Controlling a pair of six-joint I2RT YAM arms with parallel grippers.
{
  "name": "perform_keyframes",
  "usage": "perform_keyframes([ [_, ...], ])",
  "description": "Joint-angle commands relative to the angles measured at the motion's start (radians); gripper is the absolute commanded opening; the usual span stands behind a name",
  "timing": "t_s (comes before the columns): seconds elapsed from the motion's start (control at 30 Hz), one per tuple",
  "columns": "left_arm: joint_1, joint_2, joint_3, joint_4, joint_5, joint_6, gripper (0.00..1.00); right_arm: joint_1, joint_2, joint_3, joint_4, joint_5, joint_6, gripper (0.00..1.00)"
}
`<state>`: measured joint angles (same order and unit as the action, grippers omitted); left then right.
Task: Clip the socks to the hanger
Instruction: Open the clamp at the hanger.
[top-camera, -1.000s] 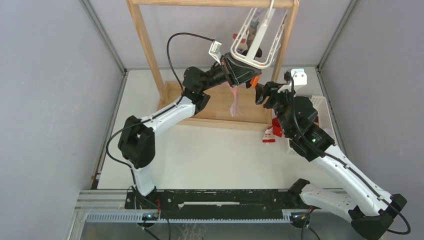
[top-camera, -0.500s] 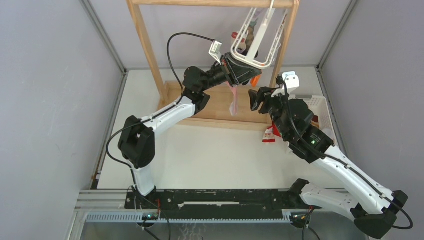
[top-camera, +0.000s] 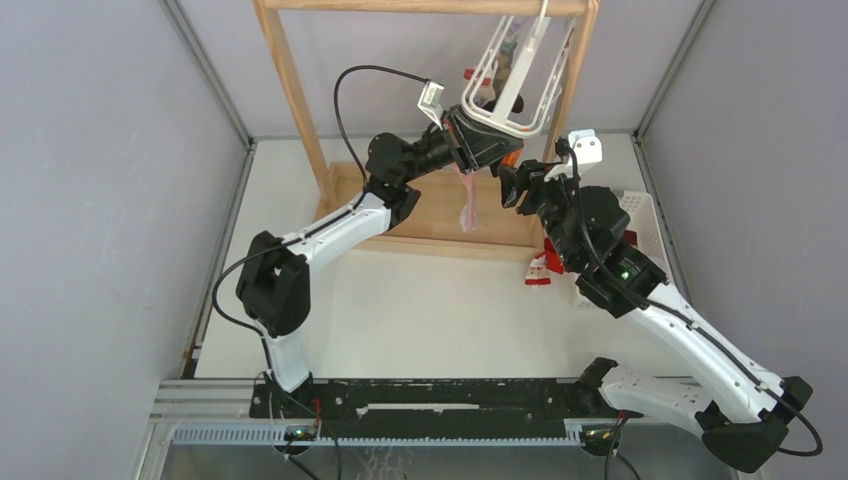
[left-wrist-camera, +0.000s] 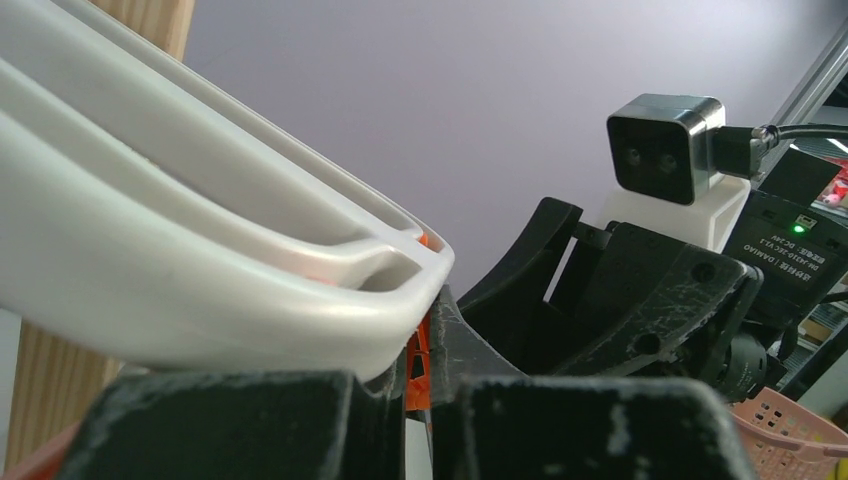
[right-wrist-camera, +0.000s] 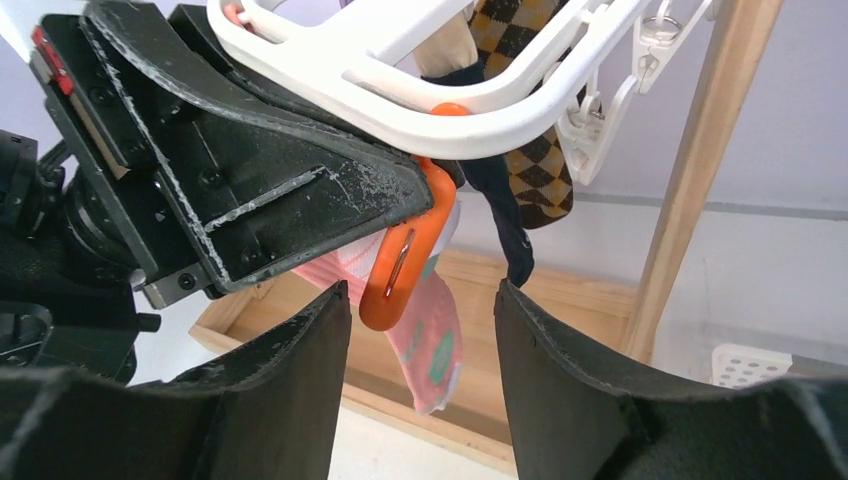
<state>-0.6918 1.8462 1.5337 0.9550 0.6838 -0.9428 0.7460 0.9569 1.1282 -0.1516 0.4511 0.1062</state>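
1. Nearest the arm bases, the desk (top-camera: 420, 320) gives open room across its left and middle, and grey walls close it in on both sides.
2. At the right, the red sock (top-camera: 538, 270) lies at the near-left corner of the basket (top-camera: 642, 212). The right arm covers part of both, so what the basket holds cannot be made out.
3. The right claw (right-wrist-camera: 422, 295) stands wide open and grips nothing. Its two fingers flank the orange clip (right-wrist-camera: 398, 265) with a gap on each side, and the pink sock (right-wrist-camera: 438, 345) hangs just behind the clip.
4. The left claw (top-camera: 495, 152) is pinched tight just under the near corner of the hanger (left-wrist-camera: 200, 290), its tips against the top of the orange clip. The pink sock's cuff comes out from beneath those tips, and the rest dangles free above the wooden base (top-camera: 420, 215). The exact pinch point is hidden.
5. The hanger hangs tilted under the top bar of the wooden rack (top-camera: 288, 90), close beside its right post, with little room between frame and post.
6. Farthest back, a dark sock (right-wrist-camera: 497, 200) and a chequered sock (right-wrist-camera: 535, 170) dangle under the frame. Their tops are cut off at the picture's edge.
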Motion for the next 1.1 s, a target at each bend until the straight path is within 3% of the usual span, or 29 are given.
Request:
perform_keyframes([
  [0.0, -0.008, -0.005, 0.028, 0.001, -0.013, -0.005, 0.0, -0.029, 0.019, 0.039, 0.041, -0.038, 0.011, 0.61],
  [0.2, -0.008, -0.012, 0.025, 0.002, -0.012, -0.005, 0.0, -0.051, 0.034, 0.04, 0.038, -0.039, 0.022, 0.57],
  [0.43, -0.008, -0.016, 0.016, 0.016, -0.012, -0.015, 0.0, -0.06, 0.014, 0.038, 0.024, -0.017, 0.026, 0.02],
  [0.47, -0.009, -0.017, 0.016, 0.02, -0.011, -0.017, 0.0, -0.061, 0.008, 0.032, 0.028, -0.013, 0.023, 0.0],
  [0.8, -0.009, -0.021, 0.009, 0.031, -0.001, -0.032, 0.01, -0.162, -0.041, 0.016, 0.006, -0.125, 0.03, 0.0],
  [0.97, -0.009, -0.03, -0.001, 0.023, -0.03, -0.062, 0.26, -0.18, -0.043, 0.016, 0.002, -0.153, 0.029, 0.0],
  [1.07, -0.008, -0.042, -0.002, -0.022, -0.056, -0.072, 0.32, -0.187, -0.041, 0.016, 0.004, -0.161, 0.024, 0.0],
])
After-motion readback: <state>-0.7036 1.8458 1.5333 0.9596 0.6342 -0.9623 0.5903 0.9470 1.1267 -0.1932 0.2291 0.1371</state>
